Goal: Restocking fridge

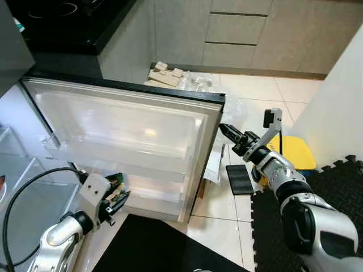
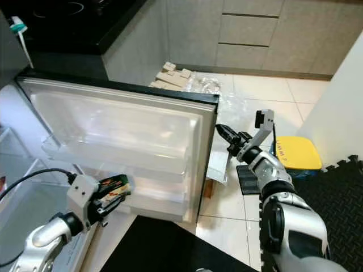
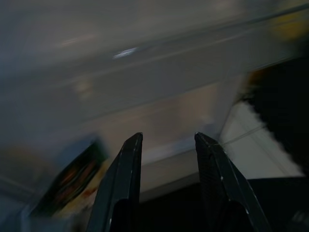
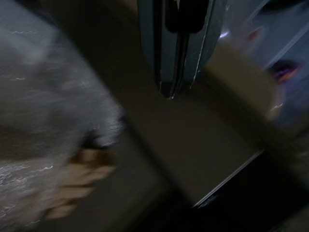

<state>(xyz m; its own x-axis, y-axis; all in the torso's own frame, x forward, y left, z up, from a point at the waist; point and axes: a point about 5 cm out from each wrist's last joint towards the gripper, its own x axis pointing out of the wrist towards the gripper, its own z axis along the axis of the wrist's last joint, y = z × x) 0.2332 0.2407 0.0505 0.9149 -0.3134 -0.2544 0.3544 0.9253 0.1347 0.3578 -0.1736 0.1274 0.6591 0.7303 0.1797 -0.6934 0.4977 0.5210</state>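
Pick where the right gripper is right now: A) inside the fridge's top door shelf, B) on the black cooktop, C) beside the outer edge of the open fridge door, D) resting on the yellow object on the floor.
C: the right gripper sits just off the outer edge of the open fridge door, fingers together.

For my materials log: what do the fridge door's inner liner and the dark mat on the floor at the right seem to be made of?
The fridge door liner looks like glossy white moulded plastic: it shows soft glare and formed shelf ridges. The dark mat looks like matte black foam, with a toothed interlocking edge.
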